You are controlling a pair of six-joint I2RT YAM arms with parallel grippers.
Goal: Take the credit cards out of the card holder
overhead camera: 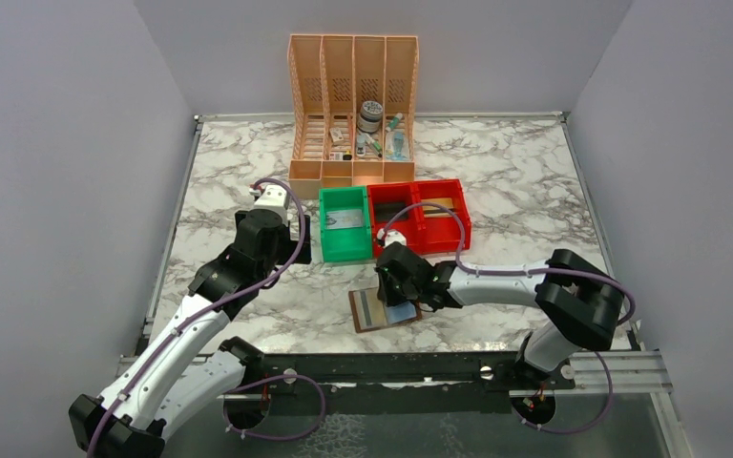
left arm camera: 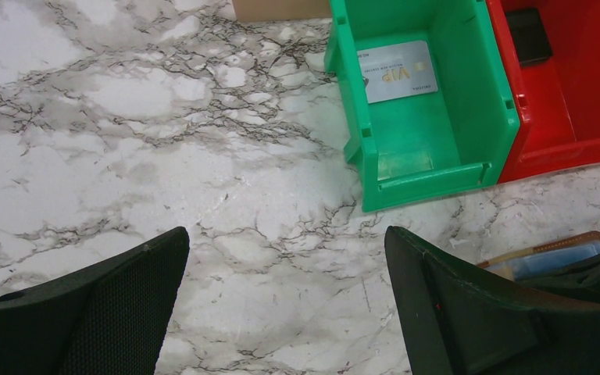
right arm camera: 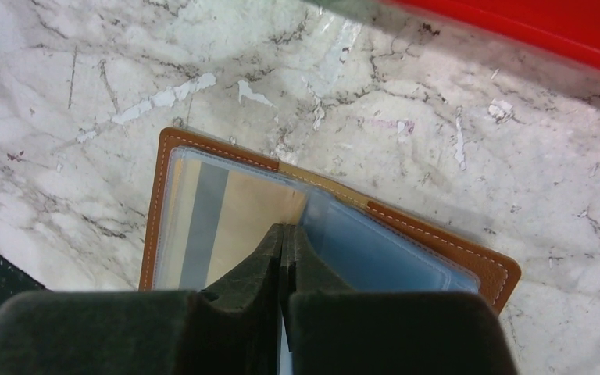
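The card holder (right arm camera: 437, 234) lies open on the marble table (overhead camera: 534, 172), at about 5 o'clock from the green bin (left arm camera: 359, 148). The right gripper (right arm camera: 285, 234) is pressed together over the holder's middle, above its credit cards (right arm camera: 242, 215). The left gripper (left arm camera: 285, 238) stands wide apart above marble. One pale card (left arm camera: 397, 72) lies in the green bin.

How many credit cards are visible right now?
5: a VIP card in the green bin, a dark card and a gold card in the red bins, a tan card on the left of the card holder, a blue card on its right. More may be hidden inside.
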